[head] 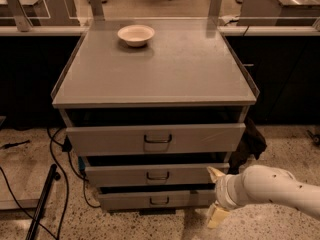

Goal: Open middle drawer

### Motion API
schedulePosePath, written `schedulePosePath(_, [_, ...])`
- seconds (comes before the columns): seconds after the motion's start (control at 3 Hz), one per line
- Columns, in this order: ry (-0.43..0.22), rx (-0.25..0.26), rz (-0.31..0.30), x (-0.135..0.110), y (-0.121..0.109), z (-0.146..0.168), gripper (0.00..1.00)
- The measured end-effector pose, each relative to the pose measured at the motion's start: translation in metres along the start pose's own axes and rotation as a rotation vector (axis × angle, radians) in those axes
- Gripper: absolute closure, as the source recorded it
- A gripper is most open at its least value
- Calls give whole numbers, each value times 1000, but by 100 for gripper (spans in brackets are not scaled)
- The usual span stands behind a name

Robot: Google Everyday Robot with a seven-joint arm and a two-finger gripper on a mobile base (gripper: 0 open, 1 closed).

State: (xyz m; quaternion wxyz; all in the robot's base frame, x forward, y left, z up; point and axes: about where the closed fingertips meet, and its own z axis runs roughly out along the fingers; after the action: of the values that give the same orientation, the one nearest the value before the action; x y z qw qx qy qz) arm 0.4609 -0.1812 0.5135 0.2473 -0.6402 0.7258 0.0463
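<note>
The grey three-drawer cabinet (155, 79) stands in the middle of the camera view. The middle drawer (115, 175) is the mid-sized front with a small dark loop handle (157, 176). It stands out a little from the cabinet, less than the top drawer (110, 139) above it. My gripper (216, 195) is at the right end of the middle and bottom drawer fronts, low near the floor. Its two cream fingers (216, 174) are spread apart, one above the other, holding nothing. The white arm (270, 189) comes in from the right.
A white bowl (135, 34) sits at the back left of the cabinet top. The bottom drawer (125, 200) is below. Black cables (57, 149) and a dark pole (42, 204) lie on the floor at left. A dark cloth (248, 143) hangs at the cabinet's right.
</note>
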Motion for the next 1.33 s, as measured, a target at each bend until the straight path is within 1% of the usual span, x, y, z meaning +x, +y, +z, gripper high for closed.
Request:
schedulePosePath(0.33, [-32,-12,-15,0,-6,35,0])
schedulePosePath(0.67, [-55,-15,-31,-2,-13,56,0])
schedulePosePath(1.0, [-66,-7,-48,-2,-19,68,0])
schedulePosePath(1.33, [-63,4,-70,-2,-33,77,0])
